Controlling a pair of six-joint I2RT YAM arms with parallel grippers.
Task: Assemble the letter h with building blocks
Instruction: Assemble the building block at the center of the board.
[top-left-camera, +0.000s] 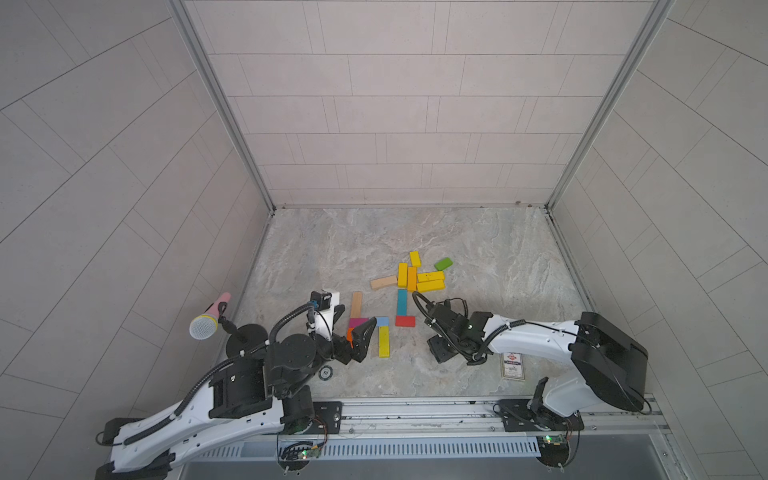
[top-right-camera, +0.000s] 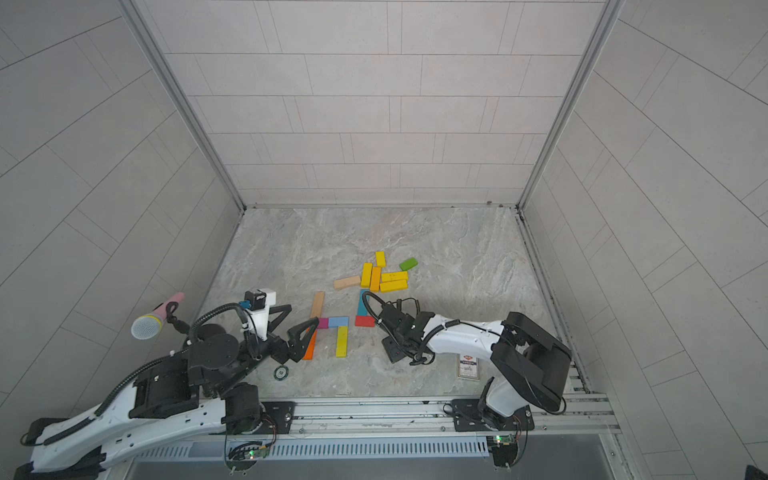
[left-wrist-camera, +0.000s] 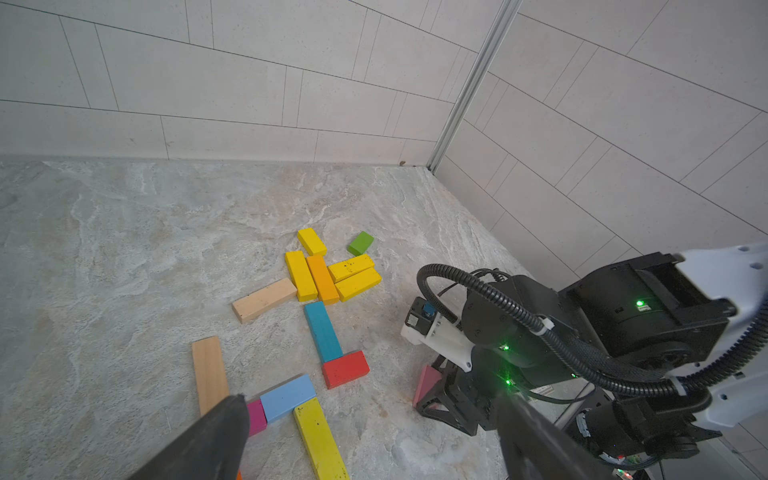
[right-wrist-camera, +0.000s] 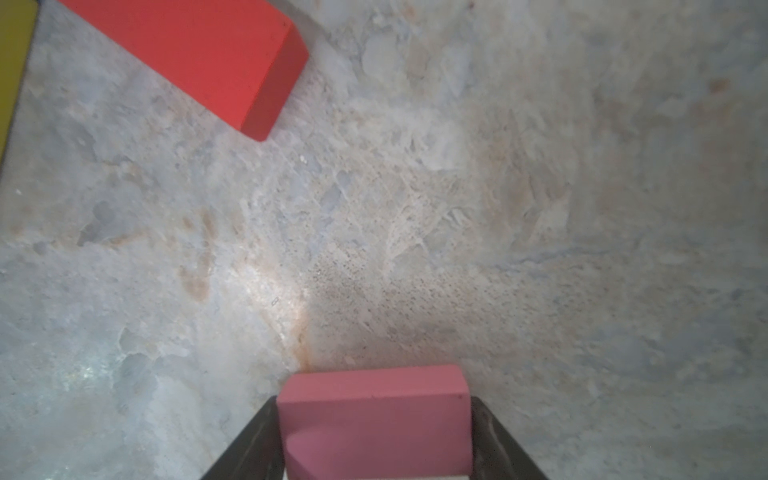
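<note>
Near the front left, building blocks lie flat together: a long plain wood one (top-left-camera: 356, 303), magenta (top-left-camera: 358, 322), light blue (top-left-camera: 382, 321), a long yellow one (top-left-camera: 384, 341) and an orange one (top-right-camera: 309, 347) partly under my left arm. A teal block (top-left-camera: 402, 302) touches a red one (top-left-camera: 405, 321). Farther back lie several yellow and orange blocks (top-left-camera: 419, 276), a green one (top-left-camera: 443, 263) and a plain one (top-left-camera: 383, 282). My left gripper (left-wrist-camera: 374, 411) hangs open above the magenta block. Just above the floor, my right gripper (right-wrist-camera: 374, 436) is shut on a pink block (right-wrist-camera: 374, 415) right of the red block (right-wrist-camera: 199, 50).
A microphone (top-left-camera: 208, 320) on a stand sits at the left edge. A printed card box (top-left-camera: 513, 365) lies under the right arm, and a round chip (top-left-camera: 327, 372) lies near the left arm. Tiled walls close in three sides; a metal rail (top-left-camera: 415, 409) runs along the front.
</note>
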